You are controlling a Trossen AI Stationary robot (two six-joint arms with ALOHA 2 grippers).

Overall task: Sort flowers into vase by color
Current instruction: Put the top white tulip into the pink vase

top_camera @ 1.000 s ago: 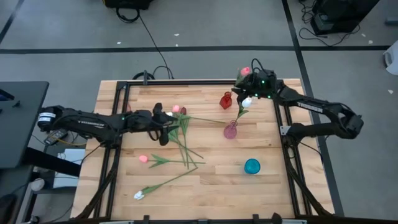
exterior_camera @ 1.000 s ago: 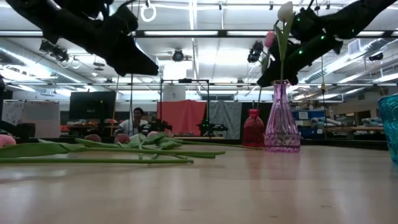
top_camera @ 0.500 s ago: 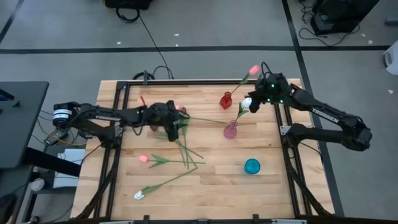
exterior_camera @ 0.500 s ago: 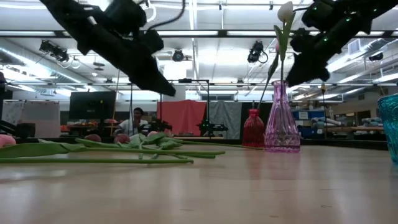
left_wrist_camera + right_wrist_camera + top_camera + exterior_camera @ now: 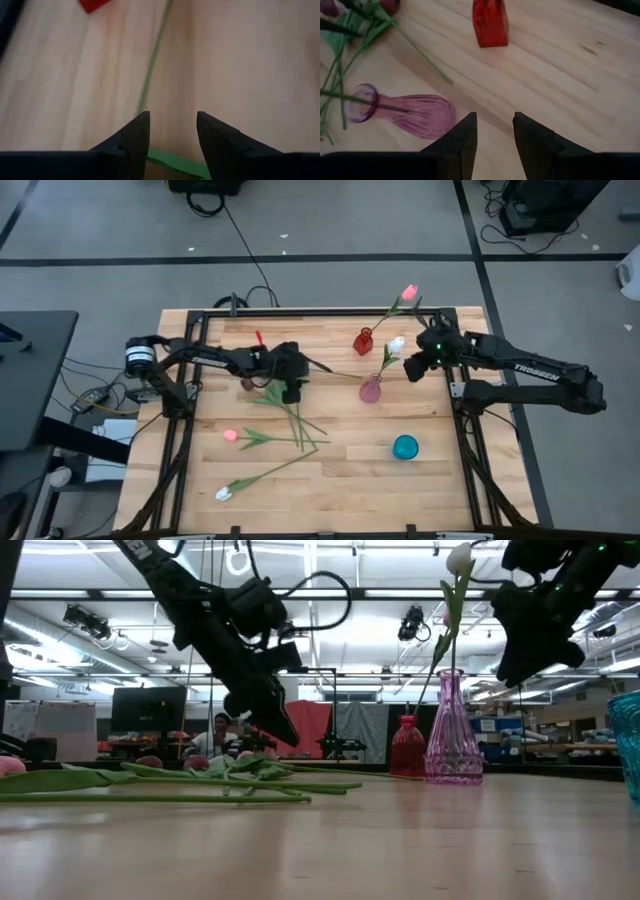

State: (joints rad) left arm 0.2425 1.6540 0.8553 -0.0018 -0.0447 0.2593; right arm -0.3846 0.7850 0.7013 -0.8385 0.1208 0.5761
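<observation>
Three vases stand toward the table's right: red [image 5: 363, 340], purple [image 5: 371, 389] and teal [image 5: 405, 446]. A pink tulip [image 5: 408, 292] leans in the red vase by its stem. A white tulip [image 5: 397, 343] stands in the purple vase [image 5: 453, 735]. Several loose tulips [image 5: 290, 408] lie mid-table, along with a pink one [image 5: 231, 435] and a white one [image 5: 222, 494]. My left gripper [image 5: 291, 391] hovers open over the pile. A green stem [image 5: 150, 70] runs beneath the gap between its fingers [image 5: 172, 127]. My right gripper [image 5: 408, 370] is open, right of the purple vase [image 5: 405, 112].
The table's frame rails [image 5: 200, 350] run along its left and right sides. Bare wood lies near the front edge [image 5: 340, 490] and between the teal vase and the loose stems. A person sits in the room beyond the table [image 5: 221, 735].
My left gripper has moved toward the table's right and down, over the loose tulips. My right gripper has drawn away from the pink tulip by the red vase, toward the near edge. The tulip's head has swung right and now leans out of the red vase.
</observation>
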